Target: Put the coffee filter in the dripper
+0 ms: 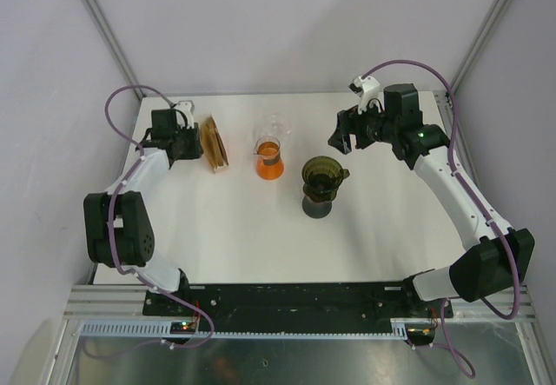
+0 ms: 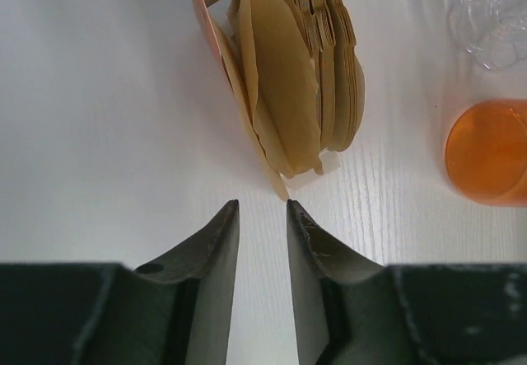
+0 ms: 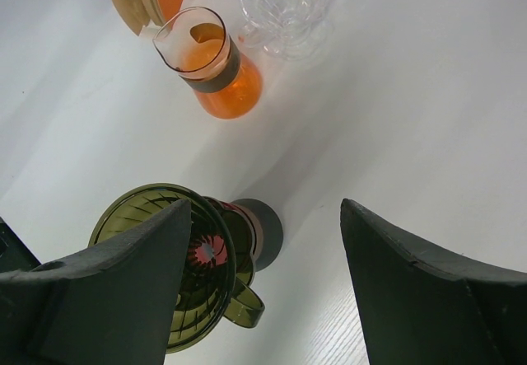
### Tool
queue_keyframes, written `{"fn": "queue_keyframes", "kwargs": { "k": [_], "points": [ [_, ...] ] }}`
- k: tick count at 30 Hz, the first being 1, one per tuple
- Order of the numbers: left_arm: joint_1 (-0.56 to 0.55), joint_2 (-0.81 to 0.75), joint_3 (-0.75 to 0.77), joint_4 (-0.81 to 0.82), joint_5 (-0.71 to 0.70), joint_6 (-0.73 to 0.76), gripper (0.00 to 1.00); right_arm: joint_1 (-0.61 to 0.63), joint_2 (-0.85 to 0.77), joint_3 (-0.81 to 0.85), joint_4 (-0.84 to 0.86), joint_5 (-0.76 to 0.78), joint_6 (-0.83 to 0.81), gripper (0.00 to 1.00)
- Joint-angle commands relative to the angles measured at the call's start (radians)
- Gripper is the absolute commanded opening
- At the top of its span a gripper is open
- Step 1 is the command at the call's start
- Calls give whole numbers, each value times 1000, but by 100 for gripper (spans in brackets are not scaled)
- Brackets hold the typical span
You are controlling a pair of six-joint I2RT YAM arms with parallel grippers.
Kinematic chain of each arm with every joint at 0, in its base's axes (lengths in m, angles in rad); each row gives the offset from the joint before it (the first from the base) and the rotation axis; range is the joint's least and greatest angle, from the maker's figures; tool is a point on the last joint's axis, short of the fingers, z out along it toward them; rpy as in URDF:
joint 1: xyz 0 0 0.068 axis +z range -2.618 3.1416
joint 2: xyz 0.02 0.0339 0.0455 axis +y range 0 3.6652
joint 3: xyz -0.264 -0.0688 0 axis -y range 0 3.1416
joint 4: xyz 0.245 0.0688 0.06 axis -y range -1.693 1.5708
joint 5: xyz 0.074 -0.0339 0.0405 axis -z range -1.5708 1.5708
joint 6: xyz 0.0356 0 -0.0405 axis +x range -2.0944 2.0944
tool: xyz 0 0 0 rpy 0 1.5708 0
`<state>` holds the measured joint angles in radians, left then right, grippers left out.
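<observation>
Coffee filters (image 2: 300, 77): tan stack on edge at the desk's (image 1: 217, 237) 10 o'clock, well apart from the dripper (image 1: 323, 176).
Dripper: dark green, upright on a round base, at 4 o'clock of the carafe (image 1: 269, 159).
Left fingers (image 2: 206, 250): closing, narrowly parted, grasping nothing; the lowest filter edge is just at their 12 o'clock.
Right fingers (image 3: 123, 274): released wide, at the dripper's 1 o'clock.
Carafe: holds orange liquid, between stack and dripper.
Clear glass (image 1: 274, 127): at the carafe's 12 o'clock.
</observation>
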<state>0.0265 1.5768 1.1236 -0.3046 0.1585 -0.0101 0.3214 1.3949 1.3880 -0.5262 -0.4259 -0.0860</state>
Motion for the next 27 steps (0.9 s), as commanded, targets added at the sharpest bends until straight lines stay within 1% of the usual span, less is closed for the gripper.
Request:
{"fn": "queue_keyframes", "kwargs": {
  "k": [1, 2, 4, 11, 17, 27],
  "points": [
    [3, 35, 7, 81, 26, -30, 31, 1, -5, 2, 16, -5, -8, 77],
    [2, 46, 15, 86, 27, -31, 28, 1, -5, 1, 17, -6, -8, 77],
    [2, 63, 29, 97, 30, -35, 27, 1, -4, 2, 17, -10, -11, 77],
    [1, 106, 57, 115, 15, -44, 26, 1, -8, 2, 11, -13, -18, 77],
    [1, 128, 73, 118, 32, -48, 18, 2, -10, 2, 9, -16, -21, 77],
    [1, 153, 84, 118, 32, -45, 17, 3, -10, 2, 2, -32, -25, 77]
  ]
}}
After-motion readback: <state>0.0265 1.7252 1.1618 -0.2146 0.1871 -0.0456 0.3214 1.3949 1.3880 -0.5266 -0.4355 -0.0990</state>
